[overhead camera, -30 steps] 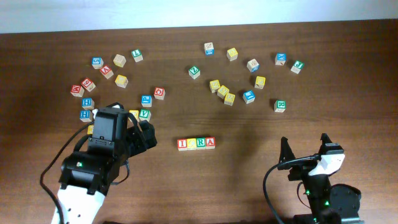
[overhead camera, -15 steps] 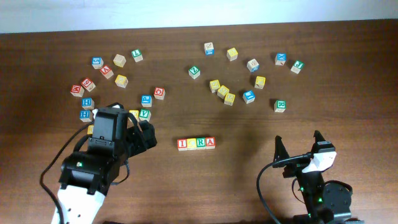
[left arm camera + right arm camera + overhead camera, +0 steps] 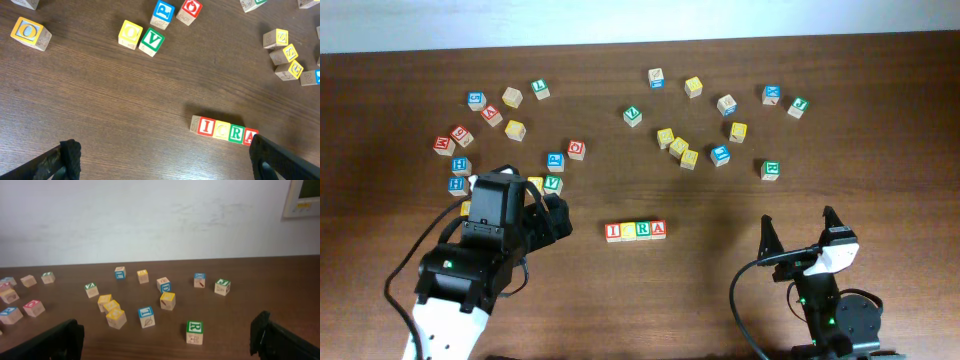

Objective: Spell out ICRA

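Observation:
Four letter cubes stand side by side in a row reading ICRA (image 3: pixel 635 231) at the table's front middle: red I (image 3: pixel 613 232), yellow C (image 3: pixel 628 231), green R (image 3: pixel 643 230), red A (image 3: pixel 658 229). The left wrist view shows the same row (image 3: pixel 222 130), with the A (image 3: pixel 248 135) partly behind my right-hand finger (image 3: pixel 265 157). My left gripper (image 3: pixel 552 218) (image 3: pixel 162 152) hangs open to the left of the row, with nothing between its fingers. My right gripper (image 3: pixel 798 222) (image 3: pixel 167 332) is open and empty at the front right, well away from the row.
Loose letter cubes are scattered across the back: one group at back left (image 3: pixel 490 115), another at back right (image 3: pixel 720 125). A yellow cube (image 3: pixel 130 34) and a green V (image 3: pixel 151 41) lie close by the left arm. A separate green R cube (image 3: pixel 195 330) sits ahead of the right gripper.
The right gripper has shifted slightly left and farther from the table's front edge. The left arm and the cube row have not moved.

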